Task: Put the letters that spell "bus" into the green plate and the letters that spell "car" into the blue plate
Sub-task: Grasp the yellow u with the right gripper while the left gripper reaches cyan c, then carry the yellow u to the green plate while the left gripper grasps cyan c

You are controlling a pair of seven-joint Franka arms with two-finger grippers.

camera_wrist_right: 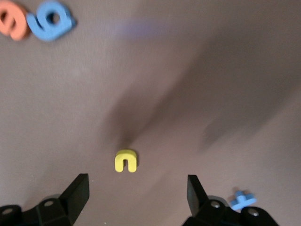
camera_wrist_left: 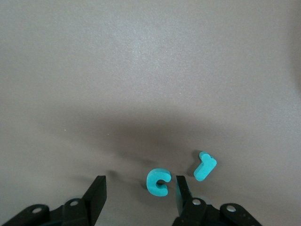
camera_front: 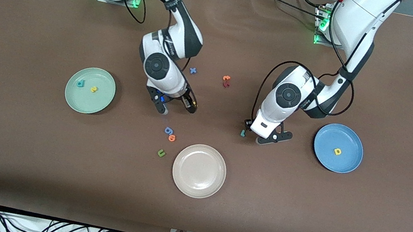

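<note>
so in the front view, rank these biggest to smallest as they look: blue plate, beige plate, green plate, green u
1. beige plate, slightly the largest, though it lies nearest the camera, which may account for that.
2. blue plate and green plate: too alike to rank.
3. green u, tiny by comparison.

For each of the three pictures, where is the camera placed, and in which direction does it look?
Front view: high across the table, facing both arms; shows green plate, blue plate.
Left wrist view: on the left arm's wrist, looking down past the open left gripper at teal c and teal r.
Right wrist view: looking down past the open right gripper at yellow u.
Shared with front: blue g.
</note>
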